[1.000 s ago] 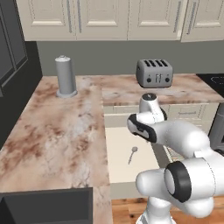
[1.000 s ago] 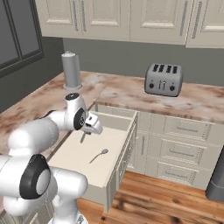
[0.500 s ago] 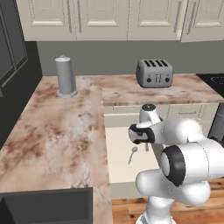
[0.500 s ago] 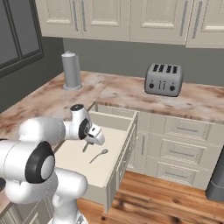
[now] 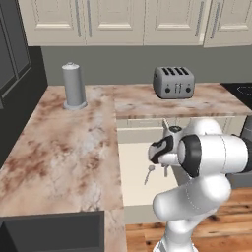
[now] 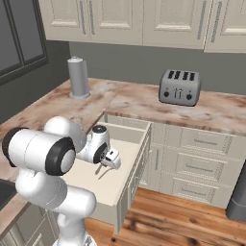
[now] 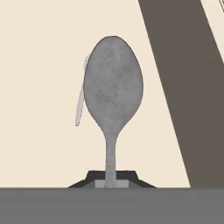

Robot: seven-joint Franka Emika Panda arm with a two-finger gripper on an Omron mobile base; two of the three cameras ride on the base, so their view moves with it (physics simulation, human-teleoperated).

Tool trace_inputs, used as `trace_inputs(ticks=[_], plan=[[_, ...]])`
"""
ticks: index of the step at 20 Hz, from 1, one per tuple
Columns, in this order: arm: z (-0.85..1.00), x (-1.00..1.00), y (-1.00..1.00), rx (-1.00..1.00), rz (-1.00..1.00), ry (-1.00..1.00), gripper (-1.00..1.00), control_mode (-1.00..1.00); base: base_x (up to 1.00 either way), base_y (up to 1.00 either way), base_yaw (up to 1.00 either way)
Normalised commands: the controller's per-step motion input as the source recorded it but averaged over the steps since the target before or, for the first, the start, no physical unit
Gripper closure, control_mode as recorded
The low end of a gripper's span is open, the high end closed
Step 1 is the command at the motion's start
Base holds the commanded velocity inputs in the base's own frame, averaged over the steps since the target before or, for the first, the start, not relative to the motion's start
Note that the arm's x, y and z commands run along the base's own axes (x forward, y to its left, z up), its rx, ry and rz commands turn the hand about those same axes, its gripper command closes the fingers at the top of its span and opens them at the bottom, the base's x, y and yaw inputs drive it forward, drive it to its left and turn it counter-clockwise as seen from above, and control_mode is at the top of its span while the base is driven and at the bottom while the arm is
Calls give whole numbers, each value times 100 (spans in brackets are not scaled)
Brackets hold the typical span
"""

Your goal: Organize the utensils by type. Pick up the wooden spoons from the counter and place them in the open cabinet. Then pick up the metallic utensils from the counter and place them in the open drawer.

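The robot's arm [image 5: 206, 162] was glossy white with rounded, bulbous segments, dark grey joint rings and small dark fingertips [image 7: 94, 178].

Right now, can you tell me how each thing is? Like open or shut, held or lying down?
gripper: shut on the held metal spoon, low over the drawer.
held metal spoon: gripped by its handle, bowl pointing away from the hand.
other metal spoon: lying loose on the drawer floor.
open drawer: pulled out.
upper cabinets: doors shut.
toaster: upright on the worktop, slots empty.
grey canister: upright on the worktop.
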Motion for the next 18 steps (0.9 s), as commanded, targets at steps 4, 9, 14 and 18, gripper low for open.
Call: trace_inputs(ticks=[4, 9, 14, 18], plan=[[-45, 25, 0, 5, -2, 0, 100, -100, 0, 0, 0], [-44, 36, 5, 0, -9, 2, 100, -100, 0, 0, 0], [-37, 37, 7, 0, -16, 8, 100, -100, 0, 0, 0], [-33, 39, 1, 3, -14, 9, 100, -100, 0, 0, 0]])
